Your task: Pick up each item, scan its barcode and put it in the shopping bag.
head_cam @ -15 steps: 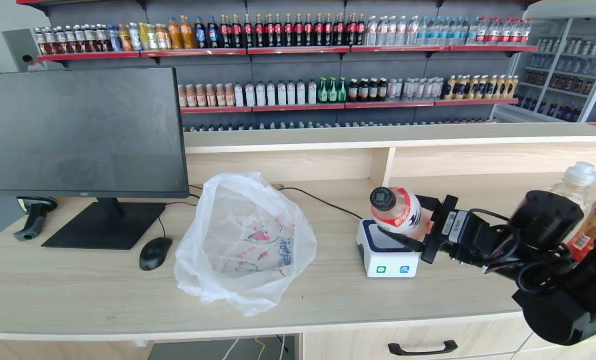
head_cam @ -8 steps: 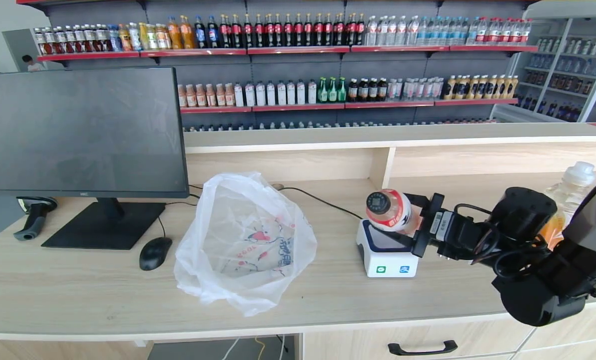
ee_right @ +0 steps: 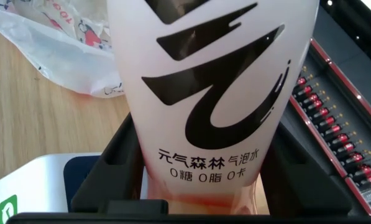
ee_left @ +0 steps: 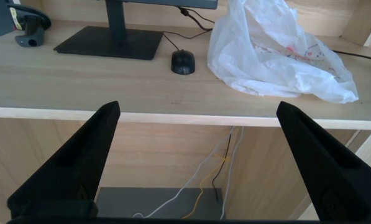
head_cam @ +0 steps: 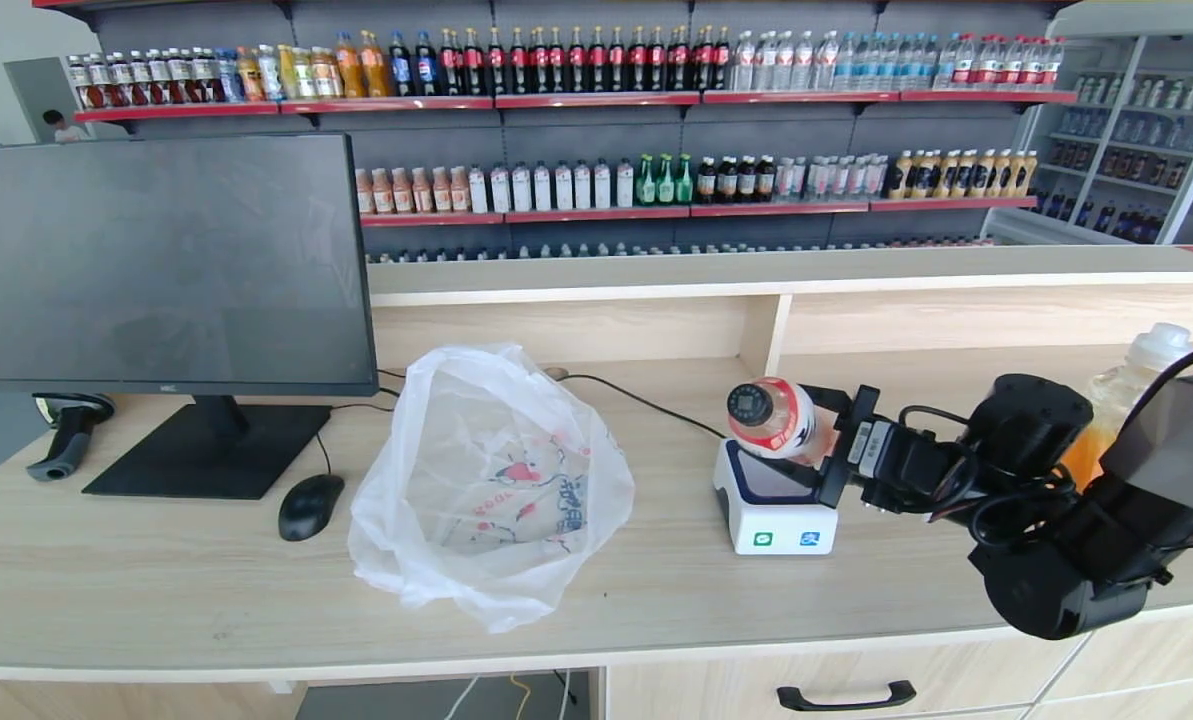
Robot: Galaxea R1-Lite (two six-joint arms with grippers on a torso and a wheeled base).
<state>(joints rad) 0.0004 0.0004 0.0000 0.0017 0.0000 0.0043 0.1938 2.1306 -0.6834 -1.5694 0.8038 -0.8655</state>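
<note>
My right gripper [head_cam: 822, 441] is shut on a pale pink bottle [head_cam: 772, 418] with a black cap and a white label. It holds the bottle tipped on its side just above the white scanner box [head_cam: 776, 505], cap pointing toward the bag. In the right wrist view the bottle [ee_right: 204, 93] sits between the black fingers, with the scanner [ee_right: 30, 186] beneath it. The clear plastic shopping bag [head_cam: 491, 480] stands open-topped mid-counter, left of the scanner. My left gripper [ee_left: 191, 168] is open in front of the counter edge, below the bag [ee_left: 278, 50].
A monitor [head_cam: 166, 260] on its stand, a black mouse [head_cam: 310, 505] and a handheld scanner [head_cam: 68, 432] occupy the counter's left. An orange drink bottle [head_cam: 1126, 385] stands at the far right behind my right arm. A cable [head_cam: 646, 402] runs to the scanner box.
My right arm has shifted left and slightly down with the bottle, bringing it closer over the scanner box. The bag has not moved.
</note>
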